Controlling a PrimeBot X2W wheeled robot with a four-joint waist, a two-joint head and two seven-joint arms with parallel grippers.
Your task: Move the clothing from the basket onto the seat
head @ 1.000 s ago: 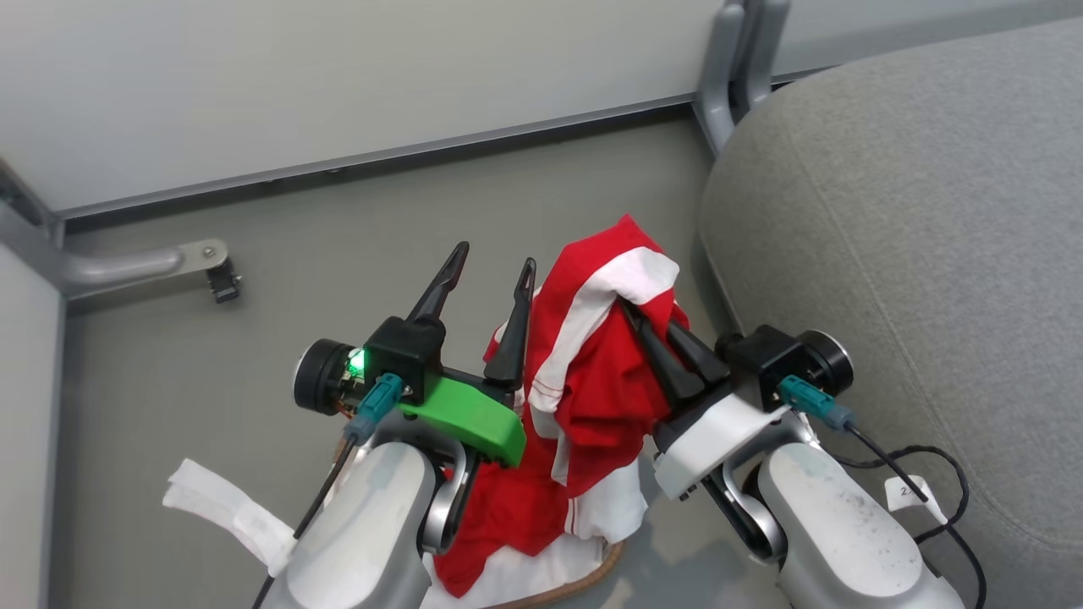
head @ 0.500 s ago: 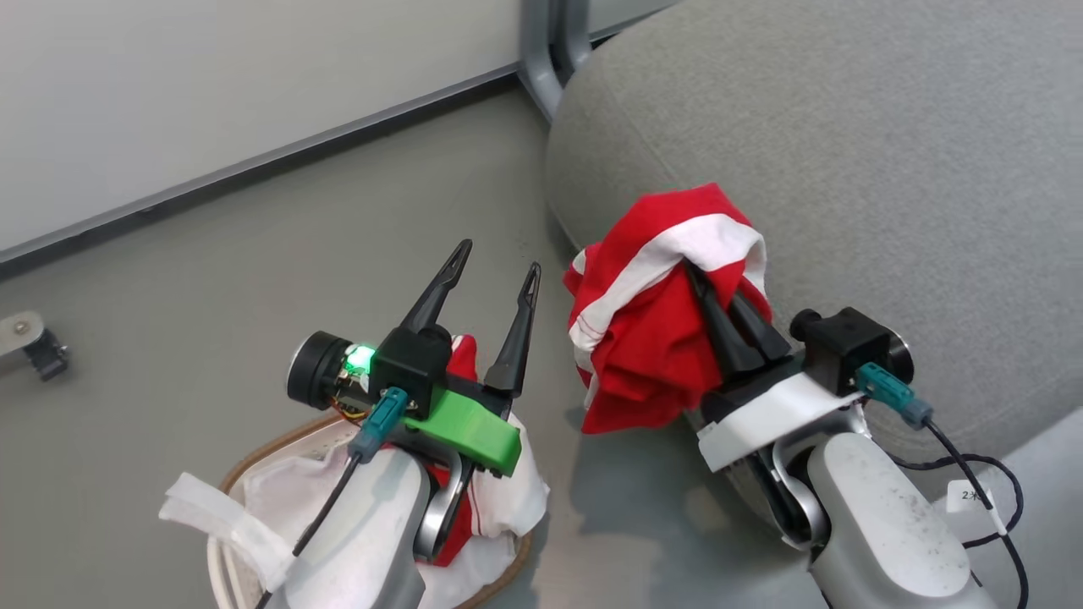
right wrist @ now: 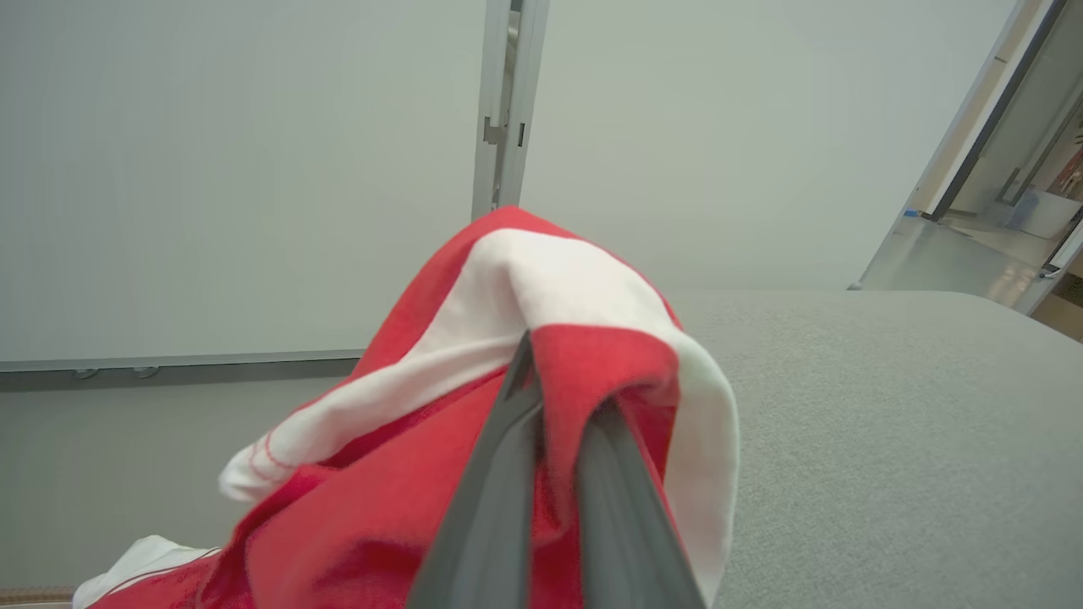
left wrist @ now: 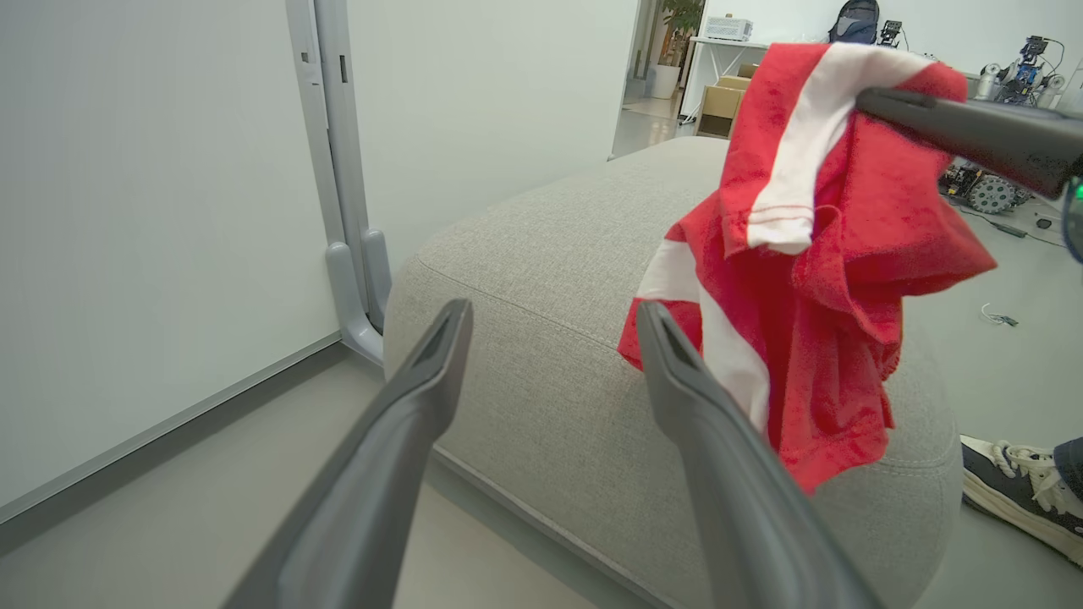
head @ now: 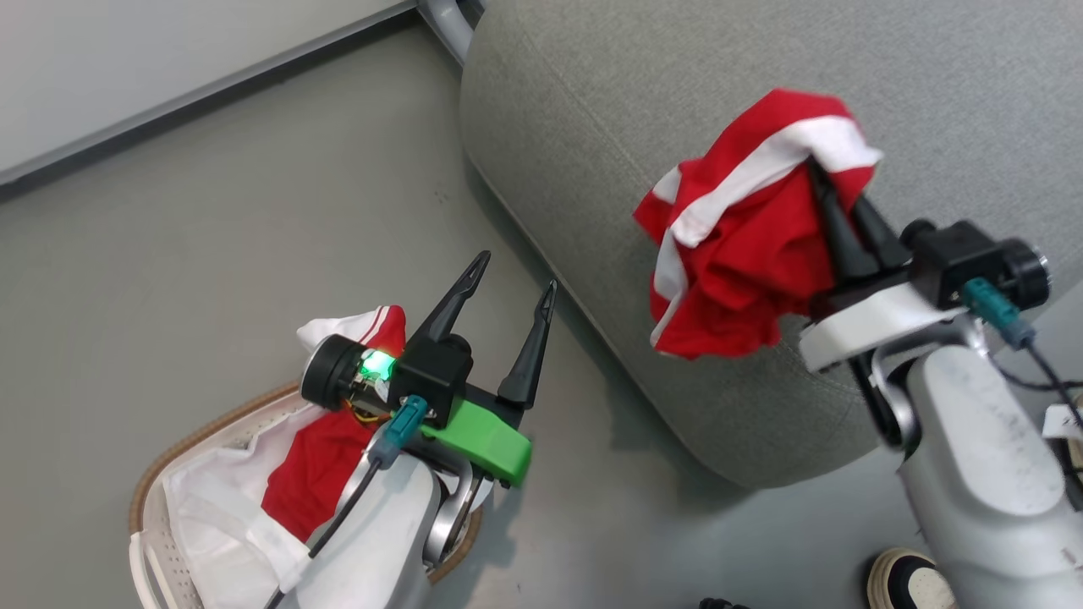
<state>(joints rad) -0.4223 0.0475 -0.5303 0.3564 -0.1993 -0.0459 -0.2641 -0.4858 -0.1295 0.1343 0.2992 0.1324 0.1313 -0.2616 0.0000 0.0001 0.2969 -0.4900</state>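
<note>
My right gripper is shut on a bunched red garment with white bands, which hangs in the air over the near edge of the grey seat. In the right wrist view the cloth wraps the fingertips of that gripper. More red clothing lies on a white liner in the basket at lower left. Above the basket's right side my left gripper is open and holds nothing. In the left wrist view it faces the seat and the hanging garment.
A grey floor runs between the basket and the seat. A pale wall panel with a grey post stands behind the seat. A person's shoe rests on the floor near my right arm, and shows as a shoe beside the seat.
The head camera has swung right. My right gripper has carried the red garment from above the basket to over the seat's edge. The left gripper stays open near the basket.
</note>
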